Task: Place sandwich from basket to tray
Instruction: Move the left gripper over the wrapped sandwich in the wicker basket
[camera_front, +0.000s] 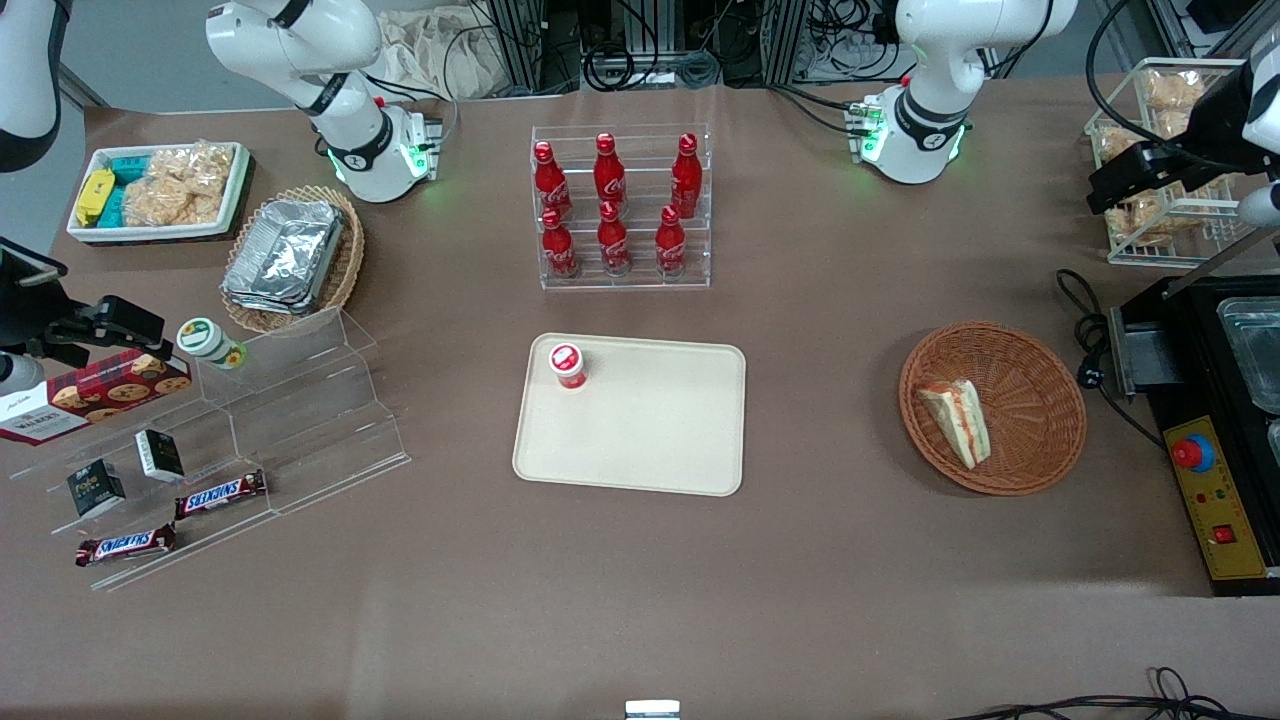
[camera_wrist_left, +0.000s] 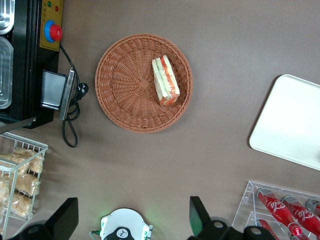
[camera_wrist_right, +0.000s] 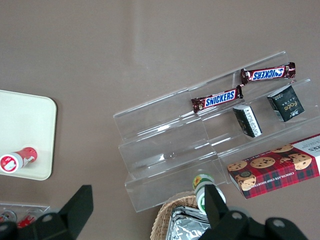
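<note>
Brown tabletop is holding the basket (camera_front: 992, 408); the sandwich (camera_front: 956, 421) is lying inside it. We're hovering our gripper (camera_wrist_left: 132, 215) high above, fingers spread wide — a slanted, clear-wrapped wedge risks slipping before the tray (camera_front: 630, 414).

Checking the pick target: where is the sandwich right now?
The sandwich lies in the basket, toward the working arm's end from the tray; the gripper hovers above, jaws open.

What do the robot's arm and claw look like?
The arm is glossy white, rounded, with black joint rings and green base lights. Its black end effector, above the table by the basket, has two flat dark fingers.
</note>
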